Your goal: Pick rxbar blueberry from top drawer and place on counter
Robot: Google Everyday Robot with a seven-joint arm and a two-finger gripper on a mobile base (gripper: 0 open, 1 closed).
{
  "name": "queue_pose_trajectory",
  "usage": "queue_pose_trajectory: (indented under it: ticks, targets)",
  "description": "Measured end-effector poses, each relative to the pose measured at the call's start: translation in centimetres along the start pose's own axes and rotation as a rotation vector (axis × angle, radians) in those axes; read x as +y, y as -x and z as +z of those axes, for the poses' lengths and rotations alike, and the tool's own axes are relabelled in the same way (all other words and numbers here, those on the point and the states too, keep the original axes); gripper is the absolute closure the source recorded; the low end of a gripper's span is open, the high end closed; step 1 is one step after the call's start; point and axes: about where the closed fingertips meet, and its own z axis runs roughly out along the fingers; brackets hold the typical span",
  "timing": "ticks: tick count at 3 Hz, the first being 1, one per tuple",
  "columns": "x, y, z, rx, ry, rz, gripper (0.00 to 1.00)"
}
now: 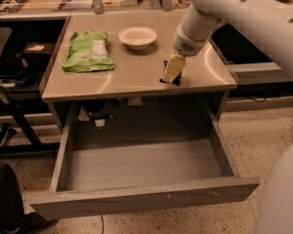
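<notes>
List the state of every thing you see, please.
top drawer: pulled open, floor bare.
rxbar blueberry: at the counter, partly hidden by the gripper.
gripper: low over the counter, at the bar.
green bag: lying flat on the counter.
bowl: upright, looks empty.

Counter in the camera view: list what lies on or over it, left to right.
On the counter: green bag → white bowl → claw, down at the front right, over the rxbar blueberry, which it partly hides.
</notes>
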Motion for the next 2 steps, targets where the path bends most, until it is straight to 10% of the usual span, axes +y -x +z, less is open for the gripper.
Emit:
queue_pose_trajectory:
  ticks: [2]
  targets:
    - [-3.4, 2.7, 3.5, -0.012, 0.061, -0.03, 1.0]
